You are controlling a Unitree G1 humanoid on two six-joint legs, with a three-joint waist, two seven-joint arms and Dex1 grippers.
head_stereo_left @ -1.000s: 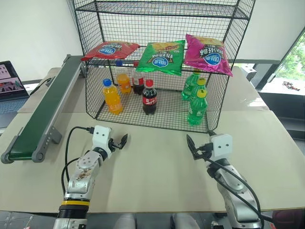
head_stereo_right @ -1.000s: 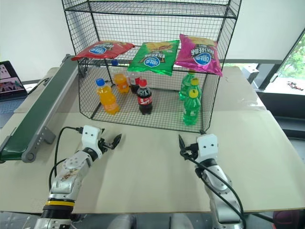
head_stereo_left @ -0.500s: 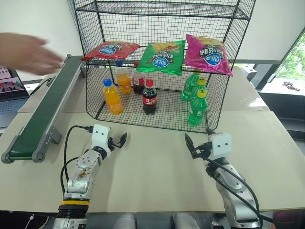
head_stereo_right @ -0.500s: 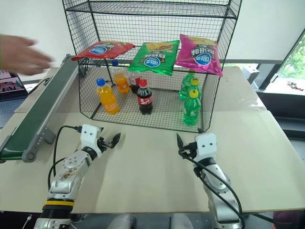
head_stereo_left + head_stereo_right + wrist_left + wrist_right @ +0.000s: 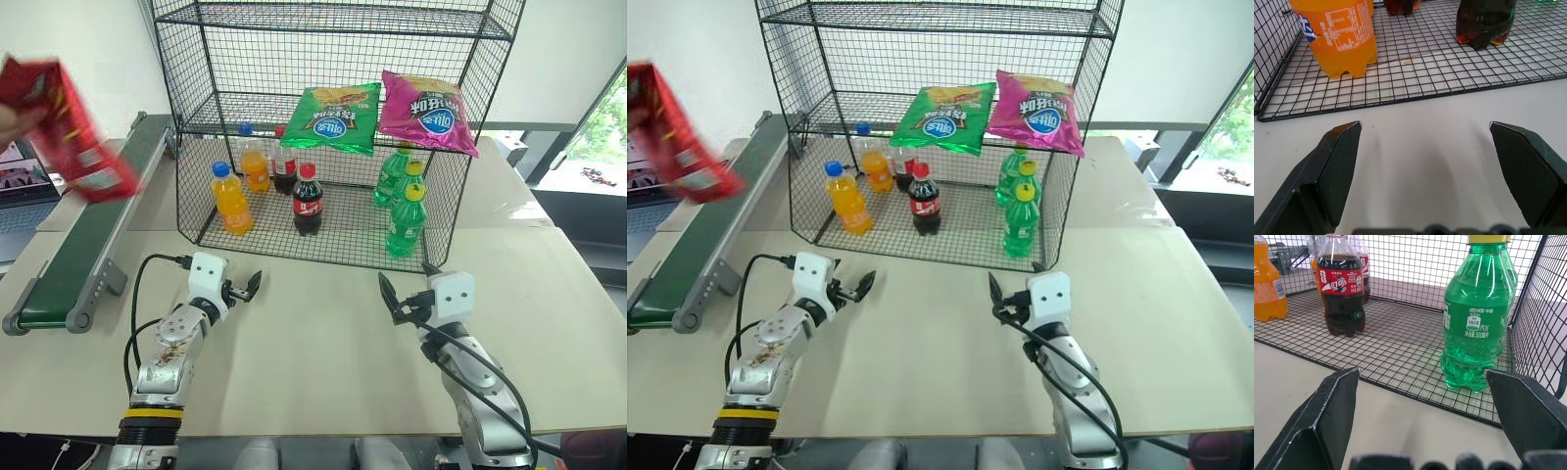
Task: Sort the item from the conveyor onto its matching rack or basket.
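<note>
Both grippers (image 5: 250,285) (image 5: 389,299) hover open over beige table (image 5: 313,362).

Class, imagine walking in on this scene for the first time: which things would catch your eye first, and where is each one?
A blurred red crisp bag in a person's hand hangs above the green conveyor at far left. On the back part of the table, a black wire rack carries green and pink bags above bright drink bottles.

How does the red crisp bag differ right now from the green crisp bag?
The shiny red crisp bag is up in the air over the far end of the dark green conveyor belt, tilted and blurred; the green crisp bag lies at rest on the black wire rack's middle shelf. Red is off the rack, green is on it. Both are flat, glossy snack bags.
</note>
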